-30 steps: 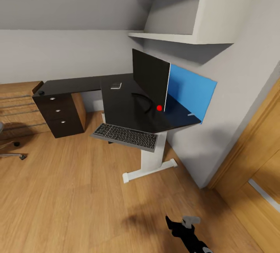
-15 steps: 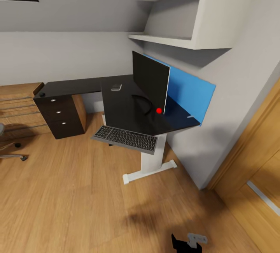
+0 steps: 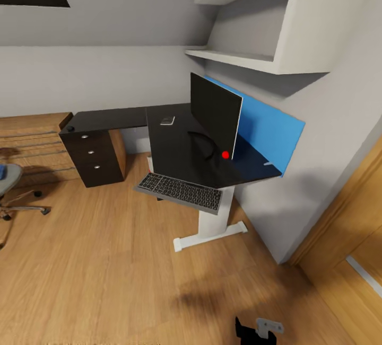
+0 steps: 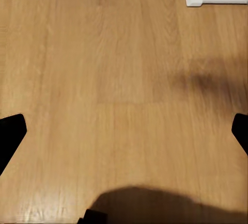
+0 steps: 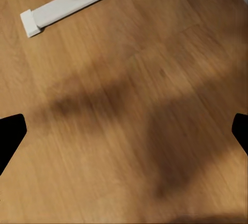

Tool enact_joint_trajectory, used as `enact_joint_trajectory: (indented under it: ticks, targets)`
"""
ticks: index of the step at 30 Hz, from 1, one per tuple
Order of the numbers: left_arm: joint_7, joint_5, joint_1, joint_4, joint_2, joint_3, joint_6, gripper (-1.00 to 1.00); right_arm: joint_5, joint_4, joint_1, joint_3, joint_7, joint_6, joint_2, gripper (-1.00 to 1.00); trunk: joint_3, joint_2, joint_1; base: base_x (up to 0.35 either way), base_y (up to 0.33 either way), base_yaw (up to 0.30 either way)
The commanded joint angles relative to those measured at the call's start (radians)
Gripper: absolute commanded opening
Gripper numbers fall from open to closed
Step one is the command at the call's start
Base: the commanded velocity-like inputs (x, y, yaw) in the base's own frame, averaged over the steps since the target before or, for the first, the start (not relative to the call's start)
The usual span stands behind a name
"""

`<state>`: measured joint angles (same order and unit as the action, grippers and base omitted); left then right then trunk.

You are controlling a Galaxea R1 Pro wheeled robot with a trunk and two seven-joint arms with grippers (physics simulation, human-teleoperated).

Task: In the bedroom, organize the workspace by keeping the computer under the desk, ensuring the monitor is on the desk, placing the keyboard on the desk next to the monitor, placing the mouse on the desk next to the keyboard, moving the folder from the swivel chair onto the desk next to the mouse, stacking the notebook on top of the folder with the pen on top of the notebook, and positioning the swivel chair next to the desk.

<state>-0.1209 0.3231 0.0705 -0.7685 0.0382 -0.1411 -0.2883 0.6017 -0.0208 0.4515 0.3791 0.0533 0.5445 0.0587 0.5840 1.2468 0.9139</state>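
The black-topped desk (image 3: 170, 149) stands in the corner on a white leg (image 3: 212, 223). On it the black monitor (image 3: 215, 117) stands upright in front of the blue back panel (image 3: 273, 133). The keyboard (image 3: 180, 192) juts out at the desk's front edge; I cannot tell if it rests on the top. At the left edge is the swivel chair (image 3: 11, 188) with something blue (image 3: 2, 171) on its seat. My left gripper (image 4: 124, 136) and right gripper (image 5: 124, 136) are open over bare wooden floor, far from the desk top.
A small grey flat item (image 3: 167, 120) and a small dark item (image 3: 70, 129) lie on the desk. The black drawer unit (image 3: 95, 157) and a low wood cabinet (image 3: 32, 146) stand at the left. White shelves (image 3: 249, 59) hang above. A wooden door (image 3: 345, 228) is at the right.
The whole head view has shifted, so the desk sits a little further right and more of the chair shows. The arm part at the bottom edge sank lower a second ago.
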Motion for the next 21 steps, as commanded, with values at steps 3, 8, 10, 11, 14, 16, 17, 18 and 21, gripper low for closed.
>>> enact_joint_trajectory:
  ticks: [3,8,10,11,14,16,17,18,21]
  targets:
    - [-0.01,0.007,0.0,0.0,0.002,-0.008,-0.003,1.0,0.01,-0.002,0.001,0.006,-0.005,0.004,0.005,1.0,-0.009,-0.021,-0.012,0.0,0.0,0.278]
    - [-0.01,0.007,0.0,0.0,0.002,-0.008,-0.003,1.0,0.01,-0.002,0.001,0.006,-0.01,0.005,0.013,1.0,-0.024,-0.056,-0.031,0.0,0.0,0.278]
    - [-0.01,0.007,0.0,0.0,0.002,-0.008,-0.003,1.0,0.01,-0.002,0.001,0.006,-0.01,0.005,0.014,1.0,-0.031,-0.07,-0.038,0.0,0.0,0.278]
    - [-0.01,0.007,0.0,0.0,0.002,-0.008,-0.003,1.0,0.01,-0.002,0.001,0.006,-0.01,0.005,0.014,1.0,-0.034,-0.077,-0.042,0.0,0.0,0.279]
    - [-0.011,0.007,0.0,0.0,0.002,-0.008,-0.003,1.0,0.01,-0.001,0.001,0.006,-0.012,0.008,0.015,1.0,-0.043,-0.098,-0.054,0.0,0.0,0.28]
    - [-0.011,0.007,0.0,0.001,0.002,-0.008,-0.003,1.0,0.01,-0.001,0.001,0.006,-0.018,0.021,0.016,1.0,-0.05,-0.112,-0.061,0.0,0.0,0.281]
    - [-0.011,0.007,0.0,0.001,0.002,-0.008,-0.003,1.0,0.01,-0.001,0.001,0.006,-0.02,0.026,0.016,1.0,-0.053,-0.119,-0.065,0.0,0.0,0.282]
    - [-0.011,0.007,0.0,0.003,0.002,-0.008,-0.003,1.0,0.01,-0.001,0.001,0.006,-0.023,0.031,0.016,1.0,-0.056,-0.126,-0.069,0.0,0.0,0.282]
    - [-0.011,0.007,0.0,0.009,0.002,-0.007,-0.004,1.0,0.009,-0.001,0.001,0.006,-0.05,0.069,0.015,1.0,-0.056,-0.126,-0.069,0.0,0.0,0.282]
